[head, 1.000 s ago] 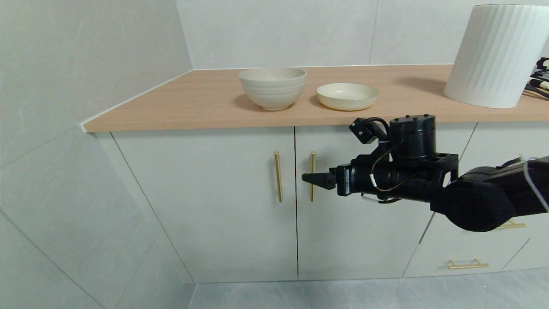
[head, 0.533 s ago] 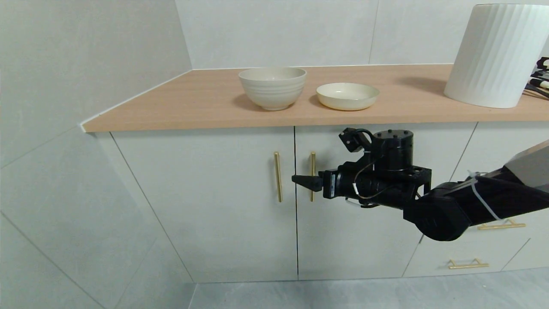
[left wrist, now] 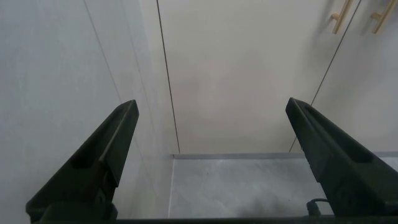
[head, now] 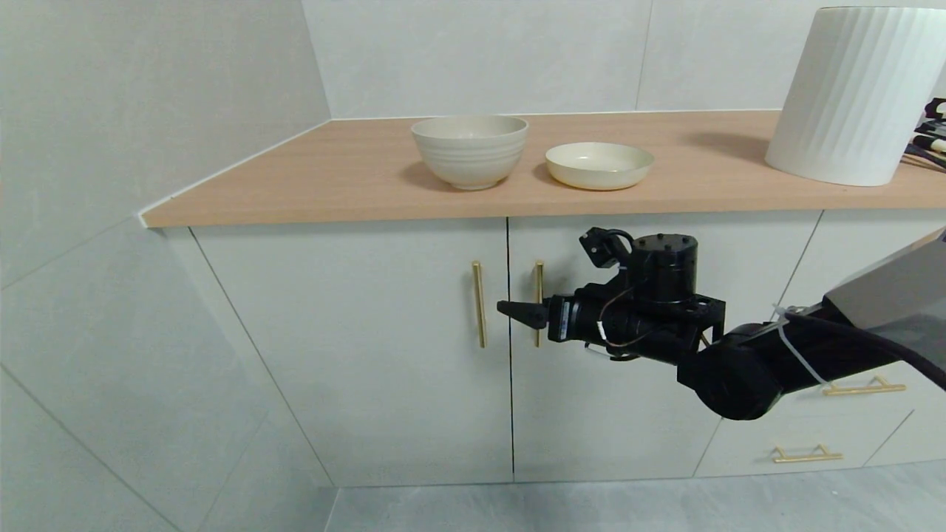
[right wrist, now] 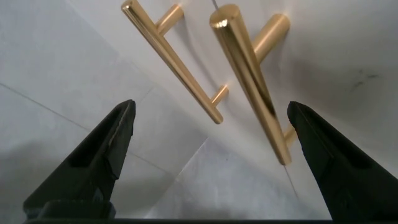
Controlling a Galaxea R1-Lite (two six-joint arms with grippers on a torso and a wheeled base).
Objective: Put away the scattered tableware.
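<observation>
Wood counter (head: 355, 177): bowl (head: 470, 151), dish (head: 599, 165) at its 3 o'clock, ribbed white bin (head: 857, 96) beyond. Below, cabinet doors (head: 369, 355) shut. Your right pincer (head: 519, 311) gapes at the gold handles (head: 480, 303); left pincer (left wrist: 211, 104), also spread, faces a door.

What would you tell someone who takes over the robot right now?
Right gripper: open, close in front of the two gold bar handles of the white cabinet doors, gripping neither.
Left gripper: open, low, facing the cabinet front, holding nothing.
Things: deep cream ribbed bowl and shallow cream dish sit side by side on the wooden countertop.
Done: nothing put away; doors shut.
Left: probably open a door, then stow both pieces.
</observation>
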